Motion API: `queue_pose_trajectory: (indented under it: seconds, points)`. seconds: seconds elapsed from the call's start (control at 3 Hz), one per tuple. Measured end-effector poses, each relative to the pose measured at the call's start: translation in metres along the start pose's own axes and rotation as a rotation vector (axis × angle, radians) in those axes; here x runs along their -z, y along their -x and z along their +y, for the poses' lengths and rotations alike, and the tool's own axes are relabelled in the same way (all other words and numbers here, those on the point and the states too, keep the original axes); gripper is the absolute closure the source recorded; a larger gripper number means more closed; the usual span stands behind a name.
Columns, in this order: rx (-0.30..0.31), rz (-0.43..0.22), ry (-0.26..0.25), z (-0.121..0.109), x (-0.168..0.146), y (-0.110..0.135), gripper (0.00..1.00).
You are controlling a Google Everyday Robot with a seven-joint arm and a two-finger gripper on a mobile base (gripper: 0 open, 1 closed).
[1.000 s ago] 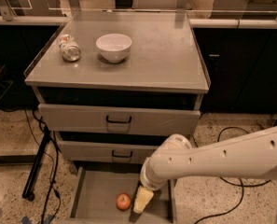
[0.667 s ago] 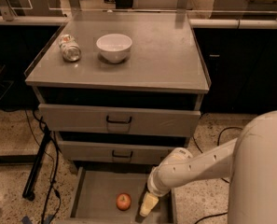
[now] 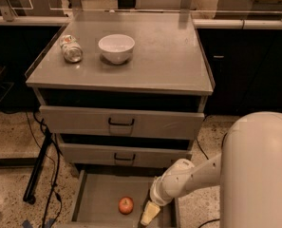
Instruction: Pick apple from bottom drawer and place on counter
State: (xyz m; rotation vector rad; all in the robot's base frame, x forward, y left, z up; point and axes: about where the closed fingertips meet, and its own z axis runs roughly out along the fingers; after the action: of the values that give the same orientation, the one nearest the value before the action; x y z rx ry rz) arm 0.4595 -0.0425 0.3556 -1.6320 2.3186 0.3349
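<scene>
Approach step: the gripper [image 3: 150, 213] is in the bottom drawer [image 3: 97, 199] just beside the apple [image 3: 126, 205]; open or closed, I cannot tell. Next it must enclose the apple.

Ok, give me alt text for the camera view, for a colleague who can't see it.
The robot's hand is low in the open bottom drawer, just right of the apple in the picture and apart from it. On the counter above, a white bowl stands beside a small container lying on its side.
</scene>
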Motion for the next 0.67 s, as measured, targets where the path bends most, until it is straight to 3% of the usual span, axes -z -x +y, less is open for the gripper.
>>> queue_pose_trajectory:
  seconds: [0.67]
  points:
    - [-0.009, -0.01, 0.012, 0.0035, -0.0083, -0.0033, 0.0]
